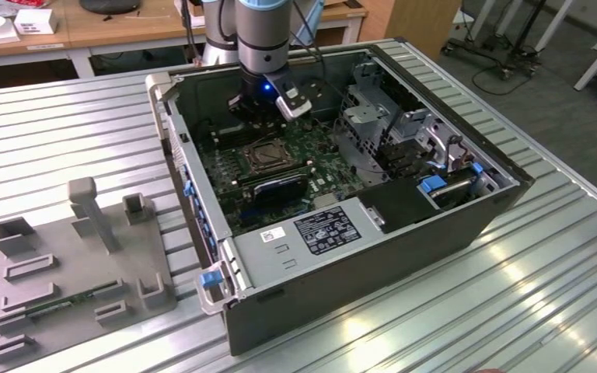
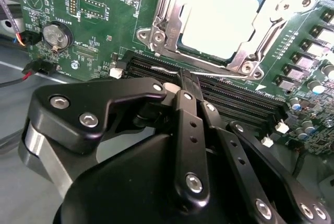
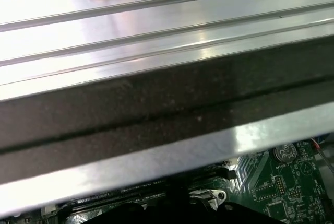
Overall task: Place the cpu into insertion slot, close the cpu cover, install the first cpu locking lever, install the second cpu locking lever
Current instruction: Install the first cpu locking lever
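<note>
Inside the open computer case on my ribbed metal table, the arm's gripper hangs over the green motherboard with its jaws pressed together and holding nothing. The cpu lies seated in the insertion slot, just beyond the fingertips, with the cpu cover down around it.
</note>
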{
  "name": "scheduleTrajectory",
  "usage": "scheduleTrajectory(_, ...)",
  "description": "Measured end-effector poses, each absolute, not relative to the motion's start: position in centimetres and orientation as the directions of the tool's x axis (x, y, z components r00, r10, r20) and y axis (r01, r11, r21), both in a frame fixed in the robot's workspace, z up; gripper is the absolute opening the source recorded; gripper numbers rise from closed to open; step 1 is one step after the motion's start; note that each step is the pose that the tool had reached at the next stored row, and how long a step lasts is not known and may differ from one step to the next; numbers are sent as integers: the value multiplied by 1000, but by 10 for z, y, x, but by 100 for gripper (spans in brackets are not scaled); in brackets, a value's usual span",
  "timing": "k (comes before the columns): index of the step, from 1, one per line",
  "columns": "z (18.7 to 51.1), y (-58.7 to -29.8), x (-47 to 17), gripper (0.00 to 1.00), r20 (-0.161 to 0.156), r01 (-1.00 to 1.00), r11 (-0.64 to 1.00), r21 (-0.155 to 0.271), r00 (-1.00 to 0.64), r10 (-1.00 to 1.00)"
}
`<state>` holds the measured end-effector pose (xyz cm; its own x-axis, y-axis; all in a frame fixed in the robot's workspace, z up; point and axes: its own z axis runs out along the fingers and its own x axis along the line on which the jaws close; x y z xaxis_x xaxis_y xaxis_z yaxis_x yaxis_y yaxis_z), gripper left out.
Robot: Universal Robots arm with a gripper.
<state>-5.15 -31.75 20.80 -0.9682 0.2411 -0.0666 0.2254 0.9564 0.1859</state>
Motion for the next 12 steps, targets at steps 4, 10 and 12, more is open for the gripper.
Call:
scheduleTrajectory(4,208,-317,-53,11,-65,238,947,215,-964,257)
scheduleTrajectory(10,208,-318,-54,11,-64,257,941,221,-959,277)
scheduleTrajectory(12,208,-318,-54,11,-64,257,941,221,-959,277)
